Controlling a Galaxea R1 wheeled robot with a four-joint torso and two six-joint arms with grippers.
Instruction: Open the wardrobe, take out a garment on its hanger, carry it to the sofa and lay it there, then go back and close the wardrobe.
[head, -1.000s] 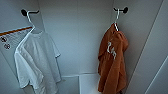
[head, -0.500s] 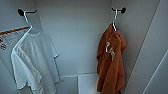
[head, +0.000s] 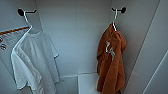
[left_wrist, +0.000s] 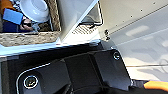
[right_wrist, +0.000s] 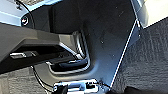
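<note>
The garment (head: 110, 62) hangs straight down, long axis vertical, neck end up at the hanger (head: 114, 20) and hem pointing at the wardrobe floor. It's on the right side of the open wardrobe (head: 75, 37), close against the right inner wall. Rust-orange hoodie, kind of bunched and folded in on itself, hood flopped over toward the right shoulder, with some white lettering or drawstrings showing about chest height. The thin white hanger hooks over a short dark peg (head: 119, 10) up top.

Across on the left side, well apart from it, a white T-shirt (head: 35, 62) hangs from its own white hanger (head: 26, 21) on a matching dark peg (head: 25, 11), tilted a bit so it slants. A pale box-like block (head: 87, 82) sits on the bottom between the two, nearer the hoodie.

Versus half a second ago: both clothes sit a touch lower and larger, the whole view shifting together, so that's the camera moving and not the clothes.

The left wrist view looks down at a wicker basket (left_wrist: 30, 38) holding a white bowl (left_wrist: 35, 10) and something blue. Can't tell whether either hand is apart or together.
</note>
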